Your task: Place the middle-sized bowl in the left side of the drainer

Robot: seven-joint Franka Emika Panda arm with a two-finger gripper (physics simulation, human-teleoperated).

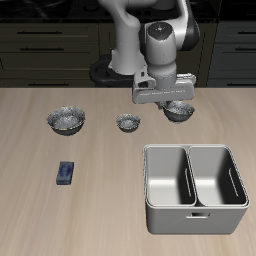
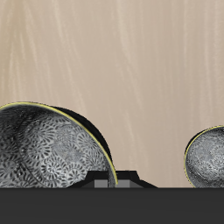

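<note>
The middle-sized bowl [image 1: 182,112], shiny grey metal with a mottled inside, stands upright on the table toward the back. It fills much of the wrist view [image 2: 48,150]. My gripper [image 1: 163,104] hangs just above and beside it, closed on its rim, holding it. Its fingertips show in the wrist view. The drainer [image 1: 148,190], a light-grey tub with a centre wall, stands near the table's front edge; both compartments are empty.
The smallest grey bowl [image 1: 127,122] stands beside the middle-sized one and also shows in the wrist view [image 2: 206,157]. The widest grey bowl [image 1: 67,120] is farther along the same row. A small blue block [image 1: 66,173] lies nearer the front edge.
</note>
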